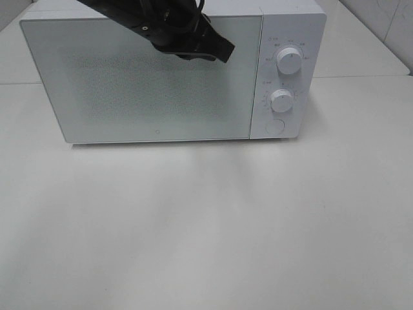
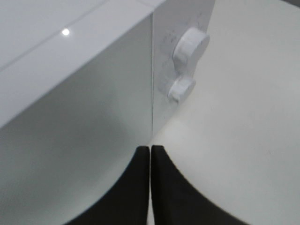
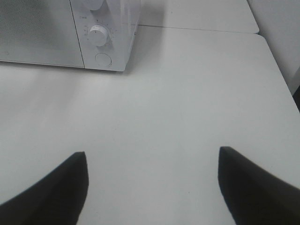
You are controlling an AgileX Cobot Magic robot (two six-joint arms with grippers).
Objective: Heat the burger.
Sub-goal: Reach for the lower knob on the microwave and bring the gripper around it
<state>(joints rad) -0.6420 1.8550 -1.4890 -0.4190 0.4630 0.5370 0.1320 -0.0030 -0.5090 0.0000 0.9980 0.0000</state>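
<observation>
The burger is not in view in any frame. A white microwave (image 1: pixel 155 77) stands at the back of the table with its frosted door closed. My left gripper (image 1: pixel 221 50) hangs in front of the door's upper right part, close to the control panel. In the left wrist view its black fingers (image 2: pixel 150 149) are pressed together with nothing between them, just in front of the door's right edge. My right gripper (image 3: pixel 152 154) is open and empty over the bare table, to the right of the microwave (image 3: pixel 112 47). It does not show in the exterior high view.
The control panel has two round knobs (image 1: pixel 290 61) (image 1: pixel 282 101) and a round button (image 1: pixel 275 126) below them. The white table (image 1: pixel 206 226) stretches out in front of the microwave. Its right edge (image 3: pixel 281 70) shows in the right wrist view.
</observation>
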